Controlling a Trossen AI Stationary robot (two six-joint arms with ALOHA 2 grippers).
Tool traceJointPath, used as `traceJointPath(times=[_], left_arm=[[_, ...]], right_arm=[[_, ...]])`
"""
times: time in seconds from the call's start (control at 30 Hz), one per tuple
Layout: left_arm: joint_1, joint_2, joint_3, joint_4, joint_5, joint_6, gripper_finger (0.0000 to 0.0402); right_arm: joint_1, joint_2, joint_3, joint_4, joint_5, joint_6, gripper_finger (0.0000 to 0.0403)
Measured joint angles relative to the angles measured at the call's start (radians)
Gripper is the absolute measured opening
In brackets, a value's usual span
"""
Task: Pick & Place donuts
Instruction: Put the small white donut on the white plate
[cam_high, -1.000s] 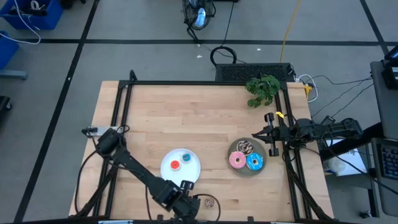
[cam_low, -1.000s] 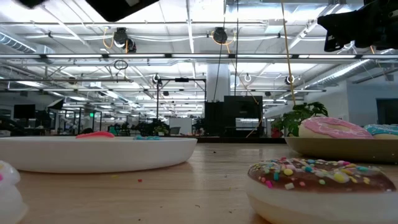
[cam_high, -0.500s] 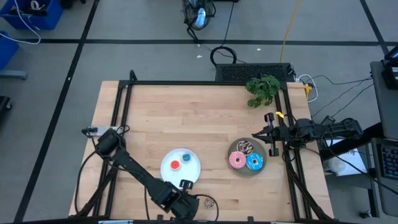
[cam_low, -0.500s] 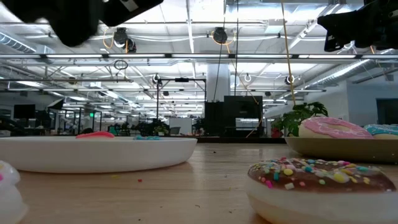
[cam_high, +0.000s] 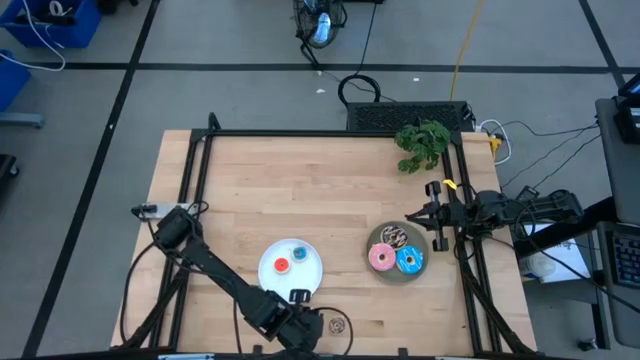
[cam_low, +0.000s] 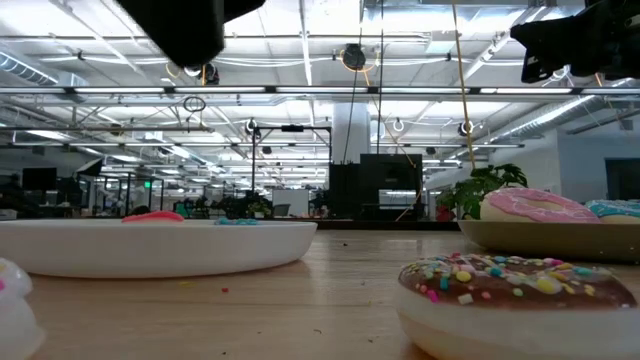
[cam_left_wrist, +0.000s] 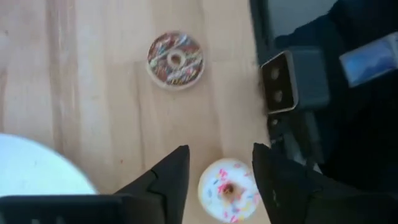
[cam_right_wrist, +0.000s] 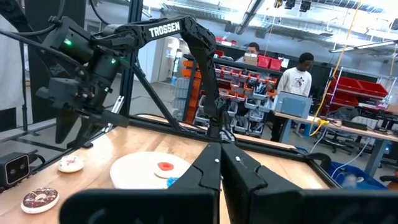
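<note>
White-iced mini donut (cam_left_wrist: 229, 190) sits between my left gripper's (cam_left_wrist: 219, 171) spread fingers; it looks light, rigid and slippery, so I'd pinch across its outer rim.

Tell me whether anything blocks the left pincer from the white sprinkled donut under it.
Nothing visible does. The left pincer hangs open directly over the white donut, with bare table around it; the chocolate sprinkled donut lies well apart.

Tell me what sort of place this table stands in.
Probably a robotics lab or workshop: ceiling trusses run over an open hall, shelving with red bins stands behind the table, and people work at benches there.
</note>
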Motion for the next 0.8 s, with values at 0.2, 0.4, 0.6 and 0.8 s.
traceJointPath(times=[0.2,0.4,0.6,0.8], left_arm=[[-0.035,0.001,0.000,0.004,-0.029,0.032,0.0205],[-0.052,0.040,0.001,-0.029,-0.072,0.040,0.0241],[-0.048,0.065,0.002,-0.059,-0.057,0.053,0.0262],[-0.037,0.092,0.002,-0.063,-0.026,0.050,0.0261]], right_arm=[[0.000,0.000,0.000,0.000,0.000,0.010,0.0000],[0.000,0.000,0.000,0.003,0.000,0.008,0.0000],[0.000,0.008,0.000,0.016,0.000,0.007,0.0000],[0.000,0.009,0.000,0.017,0.000,0.010,0.0000]])
